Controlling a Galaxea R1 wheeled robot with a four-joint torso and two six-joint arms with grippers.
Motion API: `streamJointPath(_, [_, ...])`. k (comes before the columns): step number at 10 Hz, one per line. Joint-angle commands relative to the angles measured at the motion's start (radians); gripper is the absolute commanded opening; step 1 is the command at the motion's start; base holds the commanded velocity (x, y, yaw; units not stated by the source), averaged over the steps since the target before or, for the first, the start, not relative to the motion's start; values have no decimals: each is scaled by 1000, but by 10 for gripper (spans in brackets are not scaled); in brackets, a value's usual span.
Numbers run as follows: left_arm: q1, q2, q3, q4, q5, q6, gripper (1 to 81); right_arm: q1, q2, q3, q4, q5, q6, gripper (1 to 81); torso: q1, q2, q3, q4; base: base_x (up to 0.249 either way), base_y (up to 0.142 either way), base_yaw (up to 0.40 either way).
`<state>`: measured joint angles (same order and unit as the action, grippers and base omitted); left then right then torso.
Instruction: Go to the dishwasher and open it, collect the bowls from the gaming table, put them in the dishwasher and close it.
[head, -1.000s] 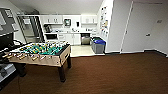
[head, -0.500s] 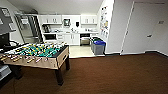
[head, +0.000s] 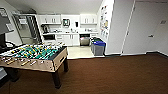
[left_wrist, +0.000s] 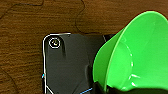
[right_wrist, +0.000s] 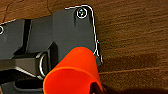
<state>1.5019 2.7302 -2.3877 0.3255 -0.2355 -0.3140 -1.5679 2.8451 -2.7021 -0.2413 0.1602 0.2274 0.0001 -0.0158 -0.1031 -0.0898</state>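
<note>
The dishwasher (head: 84, 40) is a steel-grey front under the counter of the kitchenette far ahead, and it looks closed. In the left wrist view a bright green bowl (left_wrist: 135, 55) hangs over the brown floor, with my left gripper (left_wrist: 125, 90) shut on its rim. In the right wrist view an orange bowl (right_wrist: 72, 72) is held the same way by my right gripper (right_wrist: 98, 88). The gaming table is in view at the left.
A foosball table (head: 35, 56) with a green field stands close at the left. Blue and grey bins (head: 98, 47) sit by the white wall corner at the kitchenette's right. Brown floor (head: 112, 75) stretches ahead to a pale tiled area (head: 78, 52). White cabinets (head: 67, 39) line the back.
The whole head view has shifted slightly: the foosball table sits a little further left and nearer, so the camera has moved. Nothing in the room itself has moved.
</note>
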Motion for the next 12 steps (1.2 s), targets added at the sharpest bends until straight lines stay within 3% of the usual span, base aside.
streamJointPath(1, [-41,-23,13,9,28,3,10,33,-20,-7,-4,-45,-7,10,0,0,0,0,177,-98,0])
streamJointPath(7, [-38,-26,13,9,12,1,10,33,-20,-8,-4,-45,-7,10,0,0,0,0,170,-14,0])
streamJointPath(12, [-38,-26,16,9,13,1,10,33,-22,-8,-4,-45,-7,10,0,0,0,0,191,-93,0])
